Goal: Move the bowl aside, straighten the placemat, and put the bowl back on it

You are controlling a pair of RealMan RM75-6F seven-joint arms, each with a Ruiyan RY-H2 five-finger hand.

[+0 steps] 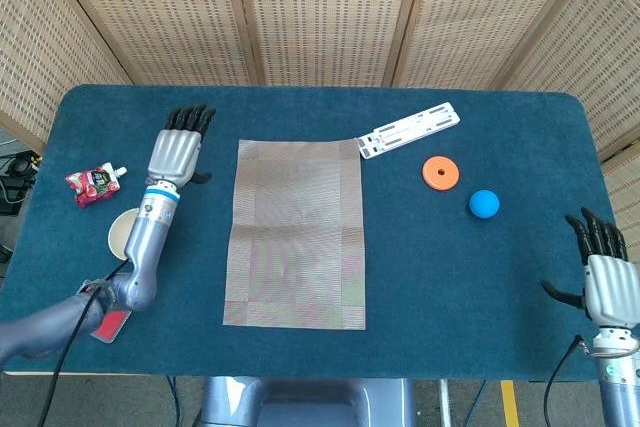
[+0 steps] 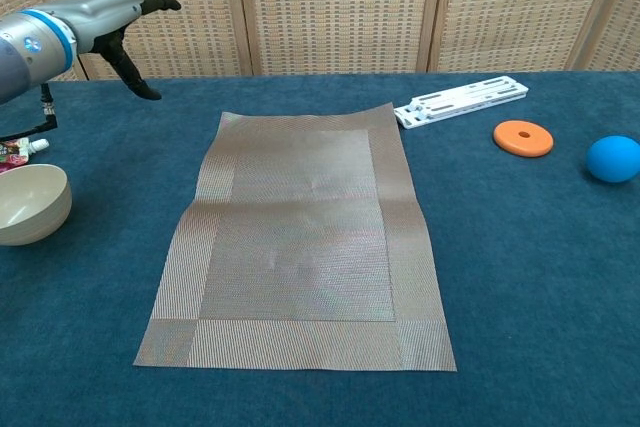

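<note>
The woven beige placemat (image 1: 296, 230) (image 2: 300, 237) lies unfolded and flat in the middle of the blue table. The cream bowl (image 1: 122, 232) (image 2: 28, 204) stands on the cloth to the mat's left, partly hidden by my left forearm in the head view. My left hand (image 1: 178, 152) (image 2: 115, 24) hovers left of the mat's far corner, fingers spread, holding nothing. My right hand (image 1: 603, 271) stays at the table's near right edge, fingers apart and empty; the chest view does not show it.
A white plastic strip (image 1: 408, 129) (image 2: 461, 100) touches the mat's far right corner. An orange disc (image 1: 440, 172) (image 2: 523, 137) and a blue ball (image 1: 484, 203) (image 2: 613, 158) sit to the right. A red pouch (image 1: 93, 183) and a red card (image 1: 107, 321) lie at the left.
</note>
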